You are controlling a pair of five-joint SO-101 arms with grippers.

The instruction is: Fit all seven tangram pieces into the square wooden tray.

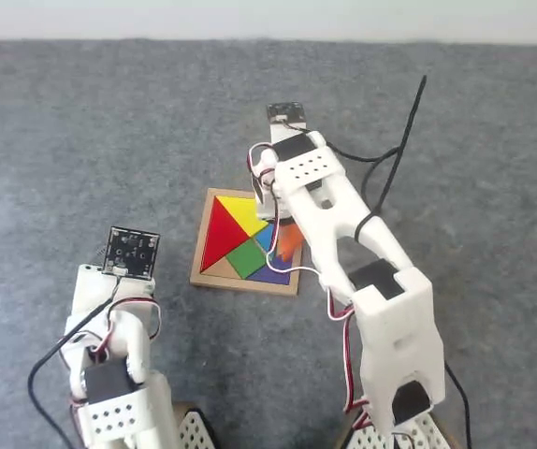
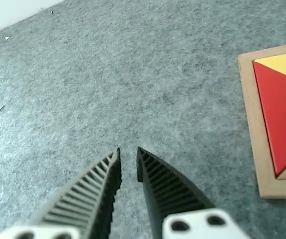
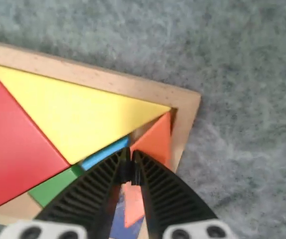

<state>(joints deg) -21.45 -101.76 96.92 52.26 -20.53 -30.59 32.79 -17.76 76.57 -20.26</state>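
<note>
My left gripper (image 2: 128, 152) hangs narrow and empty beside the tray (image 1: 198, 245). In it red (image 3: 18, 144), yellow (image 3: 78, 114), green (image 3: 53, 186), blue (image 3: 103, 155) and purple (image 1: 270, 274) look seated. My right gripper (image 3: 129, 162), pinched closed, is at the orange piece (image 3: 155, 139), which I judge not yet flat.

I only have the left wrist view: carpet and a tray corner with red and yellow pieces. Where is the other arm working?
Observer: The right end effector is low over the tray, shut, with its tips next to an orange piece.
Reviewer: Any pieces in there besides red and yellow?
Observer: Yes, green, blue and purple pieces lie in it too.
Reviewer: Is the orange one fully in?
Observer: It looks unlikely. A bit of bare wood shows between it and the tip of the yellow piece.
</note>
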